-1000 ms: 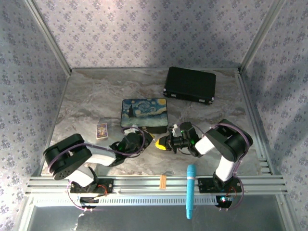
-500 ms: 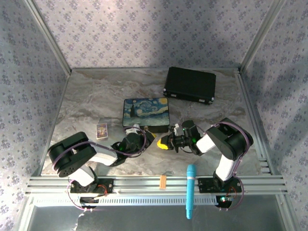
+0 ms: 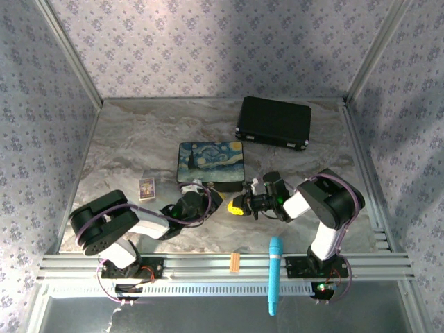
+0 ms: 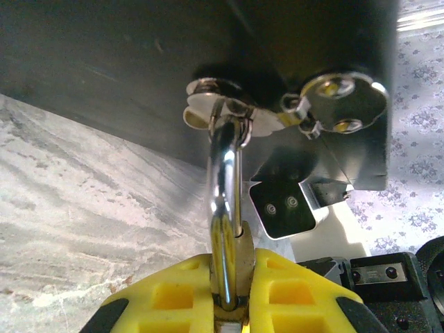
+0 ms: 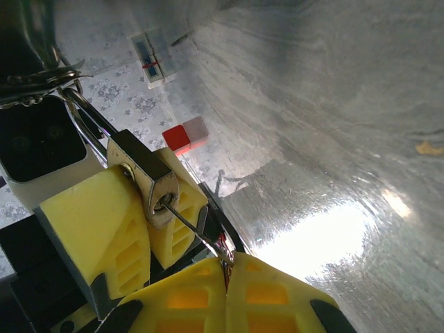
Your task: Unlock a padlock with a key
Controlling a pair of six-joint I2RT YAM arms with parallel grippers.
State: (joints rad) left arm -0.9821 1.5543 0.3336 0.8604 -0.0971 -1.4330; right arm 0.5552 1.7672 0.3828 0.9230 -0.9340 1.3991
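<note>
In the left wrist view the padlock's silver shackle [image 4: 225, 173] runs through the hasp [image 4: 208, 114] on the dark front of the painted box [image 4: 125, 62]. My left gripper [image 4: 232, 281] is shut on the padlock, its yellow fingers [image 4: 166, 298] pressed on both sides of the body. The right wrist view shows the padlock [image 5: 149, 182] from its keyhole end. The thin key [image 5: 194, 232] is stuck in that keyhole. My right gripper [image 5: 227, 272] is shut on the key's head. From above, the two grippers, left [image 3: 215, 199] and right [image 3: 238, 206], meet just in front of the box [image 3: 210, 164].
A black case [image 3: 273, 123] lies at the back right. A small printed card [image 3: 146, 188] lies left of the box. A blue tool [image 3: 275, 274] and an orange piece [image 3: 235, 261] rest on the front rail. A red tag [image 5: 177, 139] lies beyond the padlock.
The left arm and the painted box have shifted slightly to the right. Both grippers keep their grips.
</note>
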